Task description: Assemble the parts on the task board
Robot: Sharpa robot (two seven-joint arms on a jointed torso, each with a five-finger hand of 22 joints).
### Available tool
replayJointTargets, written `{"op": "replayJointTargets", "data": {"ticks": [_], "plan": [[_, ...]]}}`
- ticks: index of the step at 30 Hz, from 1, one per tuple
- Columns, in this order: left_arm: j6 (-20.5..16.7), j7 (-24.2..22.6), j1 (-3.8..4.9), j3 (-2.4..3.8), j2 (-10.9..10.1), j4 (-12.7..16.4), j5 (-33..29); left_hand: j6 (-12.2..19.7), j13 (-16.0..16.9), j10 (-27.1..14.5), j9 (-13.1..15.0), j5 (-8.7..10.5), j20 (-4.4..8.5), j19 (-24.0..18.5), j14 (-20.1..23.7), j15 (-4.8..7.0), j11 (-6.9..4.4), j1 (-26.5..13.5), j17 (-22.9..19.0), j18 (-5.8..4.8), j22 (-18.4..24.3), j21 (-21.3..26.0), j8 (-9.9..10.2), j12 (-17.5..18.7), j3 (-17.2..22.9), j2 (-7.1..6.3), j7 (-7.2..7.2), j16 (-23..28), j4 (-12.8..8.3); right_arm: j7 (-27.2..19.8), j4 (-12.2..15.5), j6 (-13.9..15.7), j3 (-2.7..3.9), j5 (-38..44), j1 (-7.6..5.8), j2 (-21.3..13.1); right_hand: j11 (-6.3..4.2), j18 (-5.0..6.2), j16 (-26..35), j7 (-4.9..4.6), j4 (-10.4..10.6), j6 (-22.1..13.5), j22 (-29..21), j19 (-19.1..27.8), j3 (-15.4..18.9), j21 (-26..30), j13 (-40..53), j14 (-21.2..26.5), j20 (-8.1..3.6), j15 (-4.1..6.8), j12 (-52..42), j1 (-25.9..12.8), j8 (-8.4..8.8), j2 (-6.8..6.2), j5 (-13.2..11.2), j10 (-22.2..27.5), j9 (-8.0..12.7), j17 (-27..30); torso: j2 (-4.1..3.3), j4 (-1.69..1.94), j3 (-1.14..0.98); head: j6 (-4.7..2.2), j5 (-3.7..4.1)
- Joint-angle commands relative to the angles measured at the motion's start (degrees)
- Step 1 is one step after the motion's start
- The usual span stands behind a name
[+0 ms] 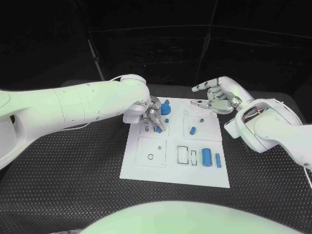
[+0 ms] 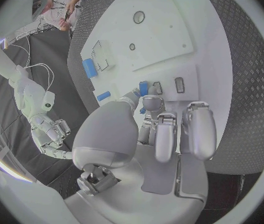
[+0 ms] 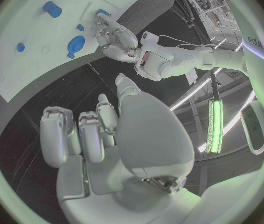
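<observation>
The white task board (image 1: 152, 168) lies mid-table. My left hand (image 1: 150, 115) reaches over its far left part and pinches a small blue part (image 1: 158, 129) between thumb and fingertips, just above two small slots (image 2: 179, 84); the same blue part (image 2: 143, 88) shows at the fingertips (image 2: 151, 102) in the left wrist view. My right hand (image 1: 218, 97) hovers above the board's far right corner, fingers apart, holding nothing. A round blue knob (image 1: 165, 107) stands at the board's far edge, between the two hands.
More blue parts are on the board: a short peg (image 1: 193, 129) in the middle, a cylinder (image 1: 207, 156) and a slim bar (image 1: 218, 160) at the near right. Bare rectangular recesses (image 1: 182, 153) lie beside them. Black ribbed matting (image 1: 71, 185) surrounds the board.
</observation>
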State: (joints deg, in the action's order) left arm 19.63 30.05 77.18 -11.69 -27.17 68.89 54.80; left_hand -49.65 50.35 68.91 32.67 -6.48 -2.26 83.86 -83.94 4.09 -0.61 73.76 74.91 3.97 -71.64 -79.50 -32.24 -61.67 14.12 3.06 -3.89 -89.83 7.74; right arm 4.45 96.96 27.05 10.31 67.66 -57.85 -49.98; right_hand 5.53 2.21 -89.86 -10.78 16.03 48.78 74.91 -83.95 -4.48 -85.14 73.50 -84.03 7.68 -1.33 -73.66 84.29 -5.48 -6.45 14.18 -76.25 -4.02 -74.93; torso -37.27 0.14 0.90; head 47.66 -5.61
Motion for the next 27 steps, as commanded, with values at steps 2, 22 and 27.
{"op": "replayJointTargets", "data": {"ticks": [2,22,27], "plan": [[-1.94,-0.05,0.04,0.02,-0.19,0.44,-0.7,0.41,-0.09,0.73,0.71,0.15,0.21,0.06,-6.06,-0.01,0.12,-2.14,15.09,-0.32,-0.12,0.32,-0.69,0.07,12.28,-1.43,0.04,-0.17,-8.45,-0.16,0.01,-0.34,0.05,-0.07,-0.1,0.12,0.04,0.33,0.01,0.12,-0.06,-0.31,2.85,-0.19,-0.13,0.35,0.04,-5.88,-0.52,0.17,-0.37,-0.02,0.23,0.37,0.32,-0.3,0.09,-14.8,-0.03,-0.06,0.0,0.03,0.01],[-12.77,-0.81,0.03,0.02,-5.88,7.28,-0.77,0.35,0.93,1.99,2.14,0.24,0.36,0.26,-6.06,0.21,-0.08,-3.94,15.09,-0.37,-0.54,0.27,-2.06,-0.95,17.79,-3.29,0.24,-0.17,-9.69,-0.21,-0.32,-0.3,0.05,-0.07,-0.1,-0.13,0.04,0.33,0.04,0.11,-0.02,-0.32,2.84,-0.2,-0.1,0.36,0.03,-5.86,-0.52,0.17,-0.39,-0.08,0.22,0.39,0.4,-0.3,0.08,-14.75,0.04,0.11,-0.01,0.3,0.1],[-14.21,-0.75,-0.1,0.0,-6.76,8.0,0.0,0.38,1.33,2.3,2.38,0.22,0.4,0.32,-6.06,0.25,-0.11,-4.07,15.09,-0.4,-0.71,0.2,-2.28,-1.27,18.66,-3.55,0.25,-0.17,-9.91,-0.26,-0.4,-0.27,0.05,-0.07,-0.1,-0.11,0.04,0.33,0.04,0.11,-0.02,-0.32,2.84,-0.2,-0.1,0.36,0.03,-5.86,-0.52,0.17,-0.39,-0.08,0.22,0.39,0.4,-0.3,0.08,-14.75,0.01,0.1,0.0,0.32,-0.08]]}}
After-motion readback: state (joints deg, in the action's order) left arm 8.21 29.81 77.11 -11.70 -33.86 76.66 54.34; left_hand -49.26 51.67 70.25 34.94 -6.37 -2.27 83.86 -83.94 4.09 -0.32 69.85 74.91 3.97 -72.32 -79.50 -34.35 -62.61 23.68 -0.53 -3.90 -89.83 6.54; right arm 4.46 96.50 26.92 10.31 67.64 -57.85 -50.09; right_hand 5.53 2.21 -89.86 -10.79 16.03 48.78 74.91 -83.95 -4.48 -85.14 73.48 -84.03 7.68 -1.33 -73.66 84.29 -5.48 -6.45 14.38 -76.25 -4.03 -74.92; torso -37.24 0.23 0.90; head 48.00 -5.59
